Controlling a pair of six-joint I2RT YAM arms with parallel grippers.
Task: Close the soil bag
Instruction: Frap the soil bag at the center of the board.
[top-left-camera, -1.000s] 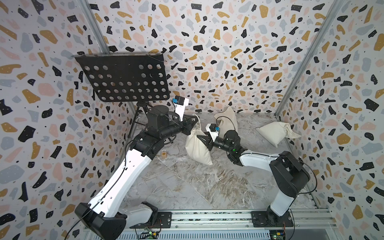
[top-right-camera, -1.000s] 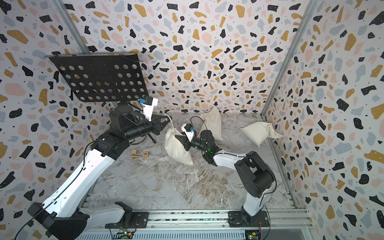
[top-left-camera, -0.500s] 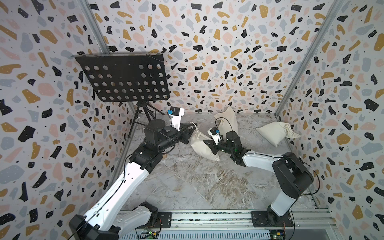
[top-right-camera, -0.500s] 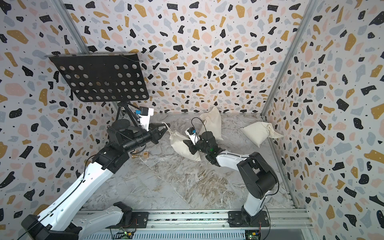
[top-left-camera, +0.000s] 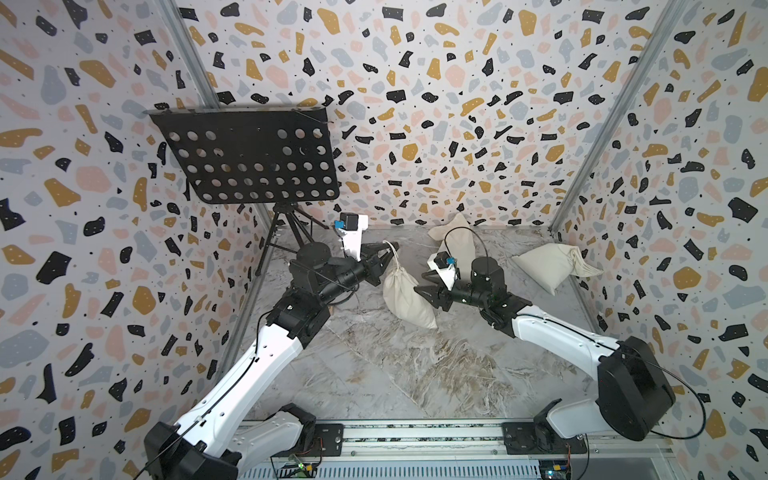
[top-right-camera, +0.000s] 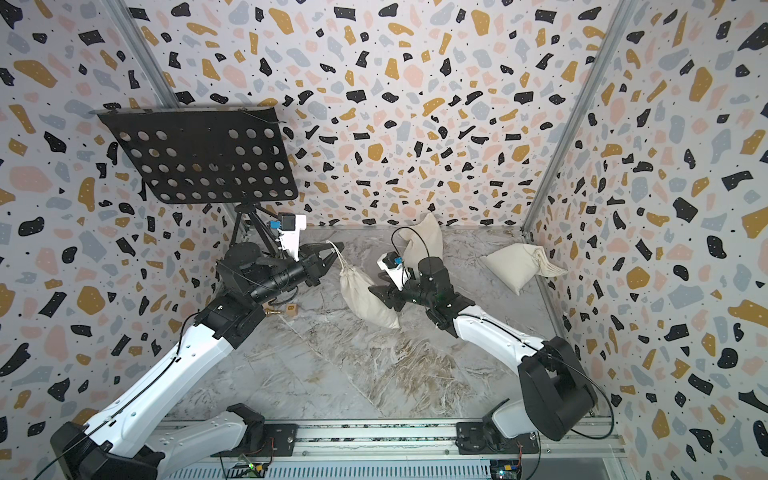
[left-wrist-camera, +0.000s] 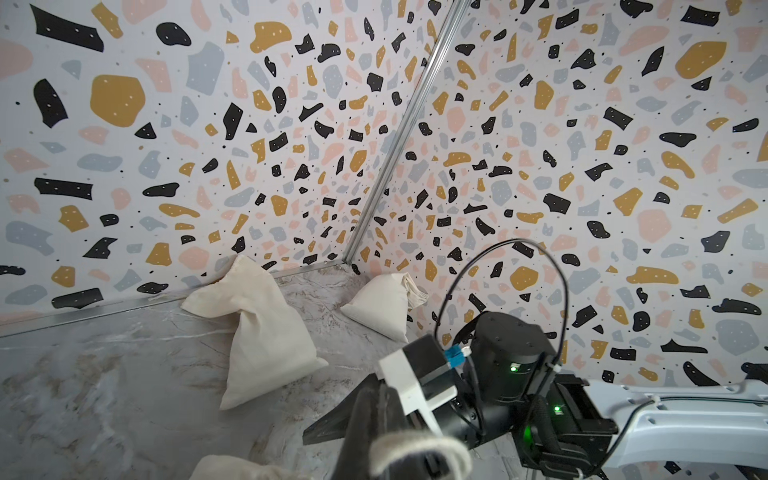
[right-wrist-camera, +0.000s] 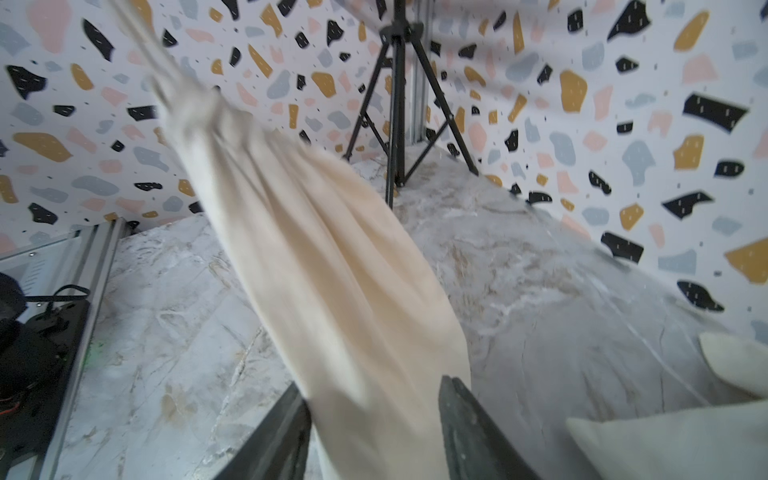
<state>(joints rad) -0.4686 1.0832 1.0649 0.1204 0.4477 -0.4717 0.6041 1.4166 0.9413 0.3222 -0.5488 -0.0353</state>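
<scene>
The soil bag (top-left-camera: 405, 297) sits near the middle of the marble-patterned desk (top-left-camera: 374, 374), between the two arms. It leans, with its gathered neck up and to the far left and its plump bottom down on the desk toward the near right. A thin white cord (left-wrist-camera: 419, 444) runs up from the neck.

The left end effector (top-left-camera: 388, 252) hovers just above and to the far left of the neck. Its jaws are pressed together on the cord, which loops over the black fingers in the left wrist view.

The right end effector (top-left-camera: 424, 291) reaches in from the right and meets the bag's right side about halfway down. In the right wrist view its jaws stand fairly wide, with one dark finger (right-wrist-camera: 282, 432) on each side of the blurred cream cloth. The cloth fills the gap between them. Whether the fingers press on it cannot be told.

A plump cloth bag (top-left-camera: 455, 237) leans against the far wall, behind the right wrist. A duller stuffed sack (top-left-camera: 548, 266) with a frilled rim lies by the right wall, well apart from the soil bag.

A black perforated music stand (top-left-camera: 249, 162) on a tripod fills the far left corner. A small wooden cube (top-right-camera: 292, 308) lies on the desk below the left forearm.
</scene>
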